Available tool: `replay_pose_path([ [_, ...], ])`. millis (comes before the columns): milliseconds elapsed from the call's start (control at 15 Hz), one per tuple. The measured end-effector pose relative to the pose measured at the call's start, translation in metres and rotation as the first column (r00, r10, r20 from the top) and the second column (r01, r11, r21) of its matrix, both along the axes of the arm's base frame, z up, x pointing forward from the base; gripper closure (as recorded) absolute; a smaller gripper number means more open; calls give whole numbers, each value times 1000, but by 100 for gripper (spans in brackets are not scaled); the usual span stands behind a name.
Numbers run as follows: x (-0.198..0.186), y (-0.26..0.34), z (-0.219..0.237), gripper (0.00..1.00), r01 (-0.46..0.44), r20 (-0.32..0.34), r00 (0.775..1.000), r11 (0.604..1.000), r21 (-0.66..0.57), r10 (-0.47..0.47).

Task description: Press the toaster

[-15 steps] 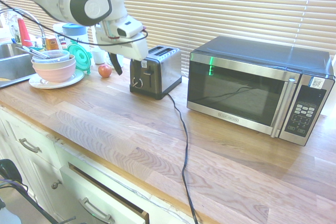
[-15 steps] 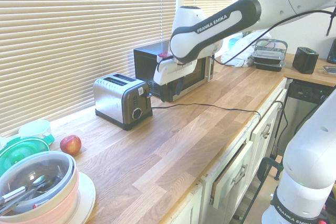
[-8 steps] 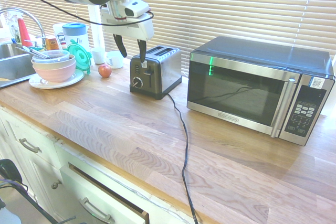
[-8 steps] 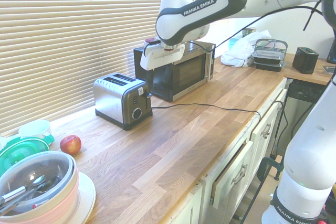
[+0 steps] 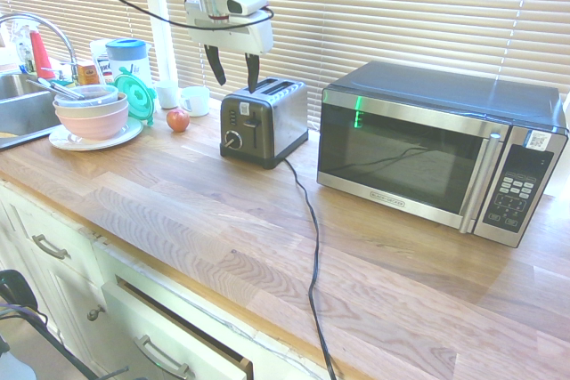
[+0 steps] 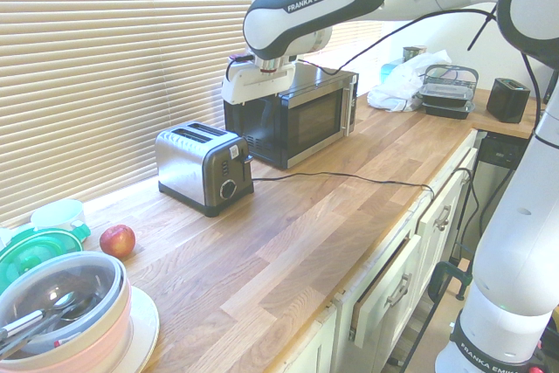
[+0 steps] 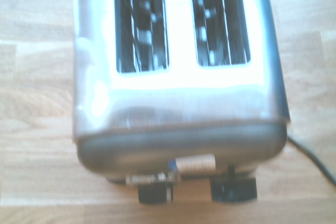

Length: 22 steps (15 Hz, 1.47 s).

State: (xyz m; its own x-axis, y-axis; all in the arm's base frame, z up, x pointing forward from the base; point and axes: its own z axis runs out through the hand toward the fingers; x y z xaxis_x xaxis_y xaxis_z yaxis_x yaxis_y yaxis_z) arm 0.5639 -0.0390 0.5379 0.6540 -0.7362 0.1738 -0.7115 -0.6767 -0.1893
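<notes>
Toaster (image 5: pixel 264 122) — stood on the wooden surface (image 5: pixel 178 211), between an apple (image 5: pixel 178 119) and the microwave (image 5: pixel 436 153). The wrist view alone showed its two slots from above, blurred, with the lever and knob at the front edge. The first exterior view alone showed the claw (image 5: pixel 233 68) — fingers spread wide, holding nothing, hanging just above the toaster's front end, clear of it.
</notes>
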Motion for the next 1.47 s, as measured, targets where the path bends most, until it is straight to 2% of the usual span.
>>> replay_pose_path([
  [400,30,9,-17,0,-10,-41,999,1000,7,10],
  [467,31,9,-17,100,-9,-42,999,1000,7,10],
  [867,32,-9,-22,100,26,-51,998,999,19,-25],
  [1467,39,-12,-28,100,29,-56,998,999,20,-28],
])
